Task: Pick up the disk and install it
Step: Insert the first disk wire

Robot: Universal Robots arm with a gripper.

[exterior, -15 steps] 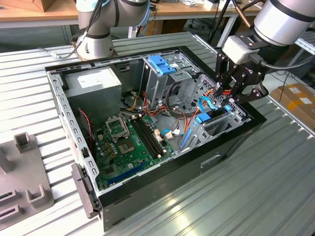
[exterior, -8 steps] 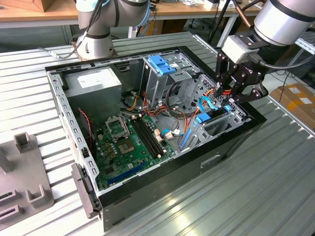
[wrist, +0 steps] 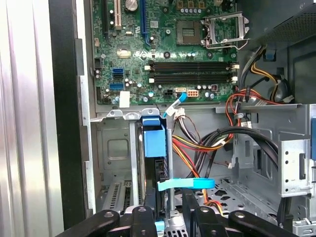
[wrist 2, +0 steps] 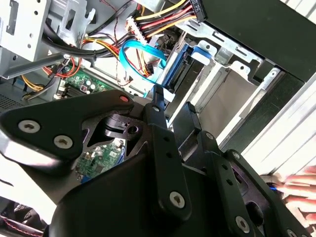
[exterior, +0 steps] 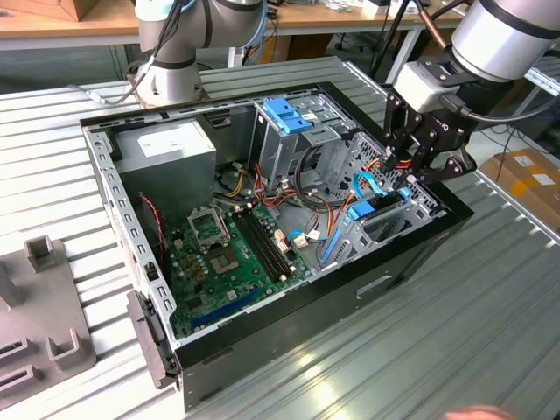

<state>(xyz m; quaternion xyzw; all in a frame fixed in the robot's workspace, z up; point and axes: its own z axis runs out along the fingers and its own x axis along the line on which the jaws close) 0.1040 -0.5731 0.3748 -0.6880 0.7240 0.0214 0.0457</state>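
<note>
Black gripper (exterior: pixel 409 178), fingers (wrist: pixel 143 219) spread, straddles the flat blue-railed disk (wrist: pixel 153 140) standing edgewise in a metal bay (wrist: pixel 111 148).

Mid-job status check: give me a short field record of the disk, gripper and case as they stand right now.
disk: on edge in a slot of the drive cage, blue tab towards the motherboard
gripper: over the disk, at the exterior view's right end of the case
contact: cannot tell
blue cable: crosses beside the disk
case: open, on the ribbed metal table
</note>
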